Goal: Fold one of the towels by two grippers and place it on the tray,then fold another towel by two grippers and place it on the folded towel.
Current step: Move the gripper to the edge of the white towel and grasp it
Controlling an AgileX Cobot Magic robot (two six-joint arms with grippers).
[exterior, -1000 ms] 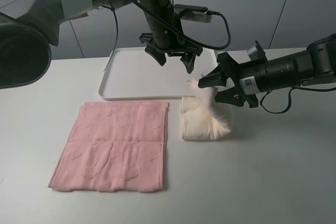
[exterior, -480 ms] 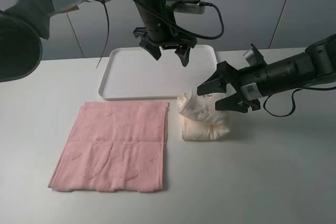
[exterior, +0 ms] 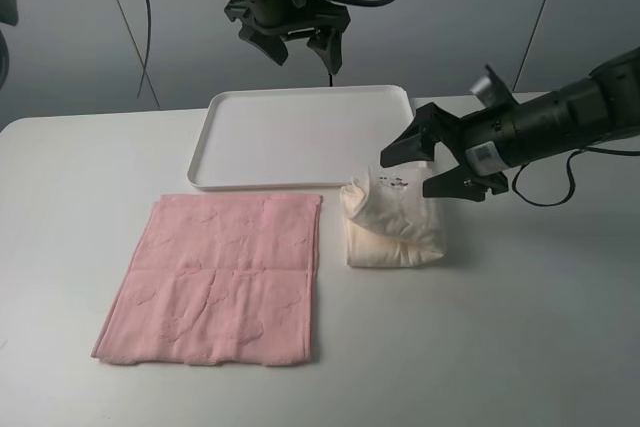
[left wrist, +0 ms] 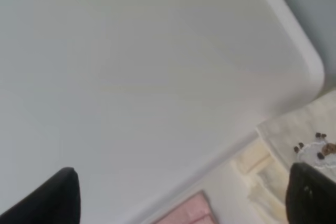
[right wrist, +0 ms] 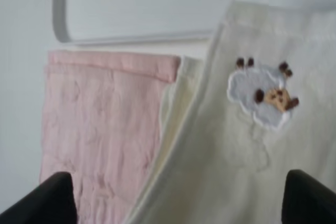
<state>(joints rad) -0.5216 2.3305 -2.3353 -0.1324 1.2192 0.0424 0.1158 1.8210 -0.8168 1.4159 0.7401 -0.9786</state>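
Right gripper (exterior: 408, 175) spread, empty; folded cream towel (exterior: 395, 237) just beneath fingertips, pink towel (exterior: 220, 277) flat beyond it. Left gripper (exterior: 296, 45) spread, empty, high over tray (exterior: 300, 137).

No words or numbers can be read. The cream towel (exterior: 395, 232), right of centre in the high view, bears a small wordless sheep emblem (right wrist: 261, 94) near its upper edge.

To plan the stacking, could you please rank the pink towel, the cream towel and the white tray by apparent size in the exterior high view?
1. Spread pale pink terry towel
2. Flat white rectangular plastic tray, though farther from camera, so unsure
3. Folded cream terry towel, smallest
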